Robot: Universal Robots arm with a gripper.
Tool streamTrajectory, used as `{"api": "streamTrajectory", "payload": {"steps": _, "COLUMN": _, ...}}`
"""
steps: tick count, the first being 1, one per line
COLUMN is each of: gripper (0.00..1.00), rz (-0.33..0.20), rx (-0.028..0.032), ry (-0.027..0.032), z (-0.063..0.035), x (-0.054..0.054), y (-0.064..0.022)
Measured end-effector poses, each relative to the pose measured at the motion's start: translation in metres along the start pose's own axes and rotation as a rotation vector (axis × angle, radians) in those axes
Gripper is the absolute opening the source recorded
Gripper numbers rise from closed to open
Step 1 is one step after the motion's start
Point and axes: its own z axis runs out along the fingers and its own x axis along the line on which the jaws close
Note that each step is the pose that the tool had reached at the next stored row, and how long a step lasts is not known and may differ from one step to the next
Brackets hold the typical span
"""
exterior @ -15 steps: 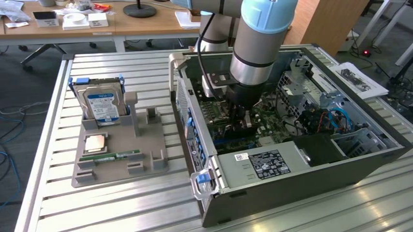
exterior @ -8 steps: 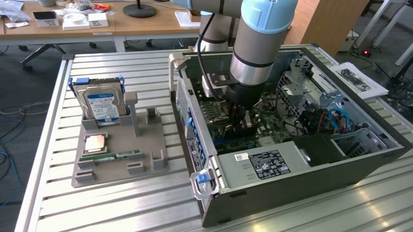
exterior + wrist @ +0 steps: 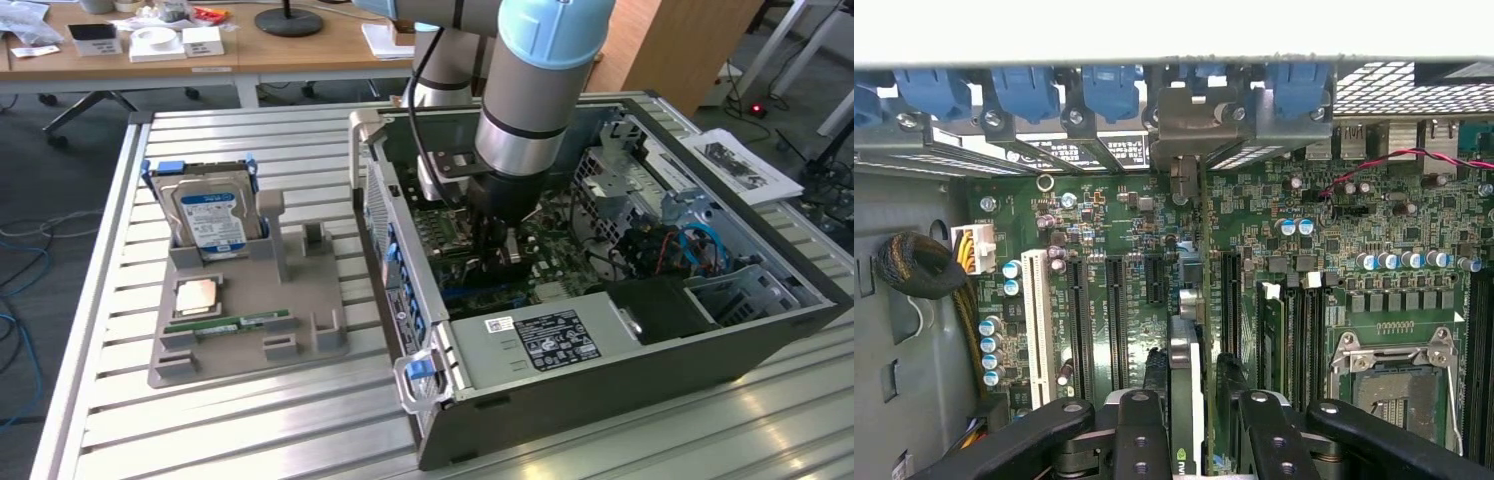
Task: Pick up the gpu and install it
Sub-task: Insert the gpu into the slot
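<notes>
pincer [image 3: 1194, 425] astride the upright gpu [image 3: 1187, 370] over the motherboard [image 3: 1374, 230]

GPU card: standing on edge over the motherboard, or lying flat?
On edge. In the wrist view the gpu shows as a thin vertical strip between the gripper jaws, running toward the rear slot brackets.

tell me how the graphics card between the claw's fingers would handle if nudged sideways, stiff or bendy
Probably stiff: the graphics card looks like a thin rigid board standing on edge over the motherboard. Being so thin and upright, a sideways nudge would likely tilt it rather than bend it. With the claw around it and slots close beside it, a hard push might strain it.
</notes>
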Motion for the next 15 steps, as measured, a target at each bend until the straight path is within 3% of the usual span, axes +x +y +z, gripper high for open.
{"api": "streamTrajectory", "payload": {"steps": 6, "gripper": 0.33, "rz": 0.0, "rx": -0.0001, "ry": 0.0005, "z": -0.0001, "x": 0.0, "y": 0.0}}
{"api": "streamTrajectory", "payload": {"steps": 7, "gripper": 0.27, "rz": 0.0, "rx": -0.0001, "ry": 0.0003, "z": -0.0001, "x": 0.0, "y": 0.0}}
{"api": "streamTrajectory", "payload": {"steps": 15, "gripper": 0.27, "rz": 0.0, "rx": 0.0, "ry": 0.0002, "z": 0.0001, "x": -0.0001, "y": 0.0}}
